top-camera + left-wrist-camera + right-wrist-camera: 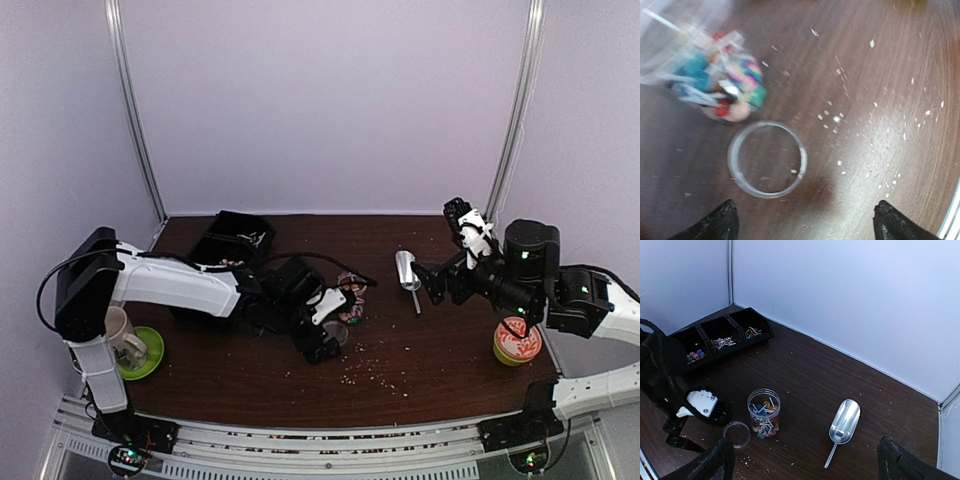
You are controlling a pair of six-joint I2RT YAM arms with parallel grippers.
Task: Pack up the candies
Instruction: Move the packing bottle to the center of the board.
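A clear jar [764, 412] stands upright and lidless on the brown table, partly filled with multicoloured candies [735, 80] and white sticks. Its clear round lid [767, 158] lies flat beside it. My left gripper [805, 227] hovers open just in front of the lid, with nothing between its fingers [715, 225]. In the top view the left gripper [322, 348] is by the jar [350, 298]. My right gripper [807, 465] is open and raised, empty, looking down on a metal scoop [844, 422] that lies on the table. More candies [724, 343] sit in the black bins.
Three joined black bins [235, 240] stand at the back left. A mug on a green plate [150, 355] is at the left edge. A patterned cup [517, 342] is under the right arm. Pale crumbs [875, 130] are scattered on the table in front of the jar.
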